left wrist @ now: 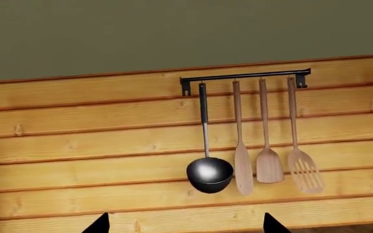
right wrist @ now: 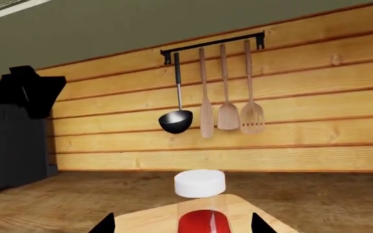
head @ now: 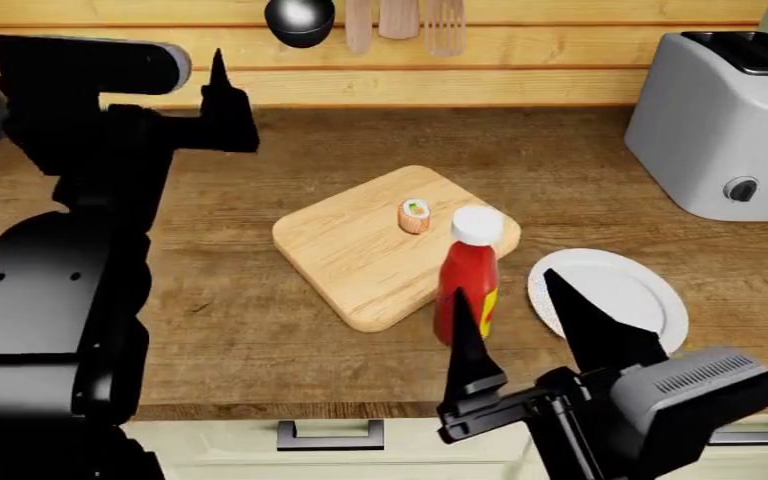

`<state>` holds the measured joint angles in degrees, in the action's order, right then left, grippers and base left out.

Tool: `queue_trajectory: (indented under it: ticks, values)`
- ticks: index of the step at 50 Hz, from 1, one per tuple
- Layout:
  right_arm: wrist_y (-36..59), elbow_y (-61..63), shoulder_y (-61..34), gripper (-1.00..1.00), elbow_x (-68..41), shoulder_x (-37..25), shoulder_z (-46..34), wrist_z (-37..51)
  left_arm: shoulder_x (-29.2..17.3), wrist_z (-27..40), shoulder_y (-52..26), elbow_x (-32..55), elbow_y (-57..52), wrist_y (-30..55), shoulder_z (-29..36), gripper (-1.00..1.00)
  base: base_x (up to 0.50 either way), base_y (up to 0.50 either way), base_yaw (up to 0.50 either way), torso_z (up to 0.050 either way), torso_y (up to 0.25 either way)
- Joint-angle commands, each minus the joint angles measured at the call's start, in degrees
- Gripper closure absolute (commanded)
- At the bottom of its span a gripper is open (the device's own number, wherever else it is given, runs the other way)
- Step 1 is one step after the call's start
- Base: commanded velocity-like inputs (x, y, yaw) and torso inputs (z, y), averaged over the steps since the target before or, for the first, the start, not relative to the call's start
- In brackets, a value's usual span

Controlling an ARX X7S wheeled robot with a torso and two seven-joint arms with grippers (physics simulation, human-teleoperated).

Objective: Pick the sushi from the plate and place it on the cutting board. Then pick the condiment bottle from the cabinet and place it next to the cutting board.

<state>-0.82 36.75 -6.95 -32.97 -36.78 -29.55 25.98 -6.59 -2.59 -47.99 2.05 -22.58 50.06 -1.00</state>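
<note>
A wooden countertop (head: pixel 224 290) fills most of the head view, backed by a wall of horizontal pine planks (left wrist: pixel 109 145) under olive-green paint (left wrist: pixel 141 34). Utensils hang top centre; a grey toaster (head: pixel 724 120) sits far right

The worktop (head: pixel 251 330) is bare wood to the left of the cutting board (head: pixel 344 250), so a hand can pass there. The condiment bottle (head: pixel 470 275) stands up tall at the board's near right edge, just in front of the right gripper (head: pixel 524 310), whose jaws are spread wide. The plate (head: pixel 624 290) lies low just beside the bottle. The big toaster (head: pixel 724 120) blocks the far right side. The ladle (head: pixel 300 20) and wooden spoons (head: pixel 398 20) hang on the back wall. The left gripper (head: pixel 220 95) is high up at the back left, away from everything.
</note>
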Motion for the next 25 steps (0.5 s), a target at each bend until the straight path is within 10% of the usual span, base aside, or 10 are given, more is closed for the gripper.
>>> queue_trajectory:
  ticks: [1, 25]
  values:
    - [1.6, 5.4, -0.3, -1.0, -1.4, -2.5, 1.7, 2.3, -0.6, -1.3, 8.0, 2.6, -12.4, 1.8, -1.5, -1.0, 0.0, 0.0, 0.0, 0.0, 0.0]
    - [8.8, 10.1, -12.1, -1.0, -9.3, -4.0, 5.8, 6.9, 1.3, -2.0, 28.4, 7.8, -29.0, -13.6, -7.3, -1.0, 0.0, 0.0, 0.0, 0.0, 0.0]
